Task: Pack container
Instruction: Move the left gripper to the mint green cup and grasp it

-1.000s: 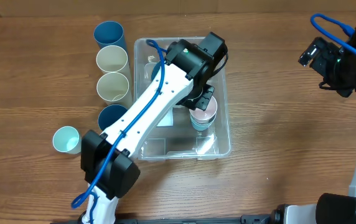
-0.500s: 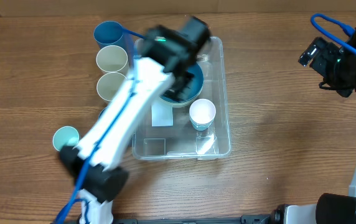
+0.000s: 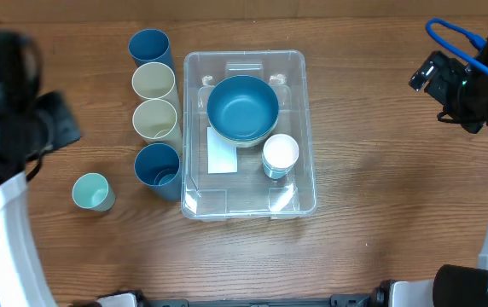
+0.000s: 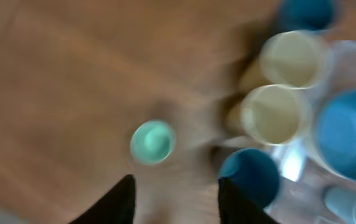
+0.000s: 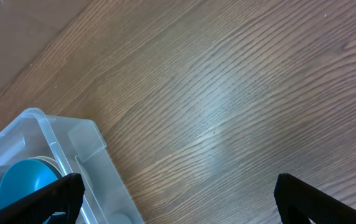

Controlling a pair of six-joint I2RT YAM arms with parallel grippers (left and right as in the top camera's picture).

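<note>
The overhead view alone takes in the whole layout. The large clear plastic rectangular container [image 3: 308, 128] sits in the middle of the wooden table [image 3: 380, 222]. The left arm [image 3: 9, 128] is only a dark blur at the left edge, and the right arm [image 3: 466, 85] is at the right edge, well apart from the container.

The left wrist view, smeared but readable, adds what the overhead cannot show: the left gripper [image 4: 178, 205] with its two dark fingers [image 4: 119, 202] at the bottom of the frame. The right wrist view shows the right gripper [image 5: 178, 186] over bare wood, with one corner of the container at its lower left.

Inside the container, a round blue bowl [image 3: 242, 108] fills the far half. A small pale cup [image 3: 280, 155] stands upright just beside it on the near right, and a white rectangular label [image 3: 221, 153] shows on the base.

Outside, four cups line the container's left wall. From far to near they are a dark blue cup [image 3: 149, 47], a cream cup [image 3: 153, 82], a second cream cup [image 3: 155, 118] and another dark blue cup [image 3: 159, 166]. A small mint-green cup [image 3: 92, 192] stands alone further left, apart from the row.

The left gripper's jaws stand partly apart with only wood between them — released, gripping nothing, above the stretch between the mint-green cup and the near blue cup. The right gripper's jaws are spread wide — also released, touching nothing.
</note>
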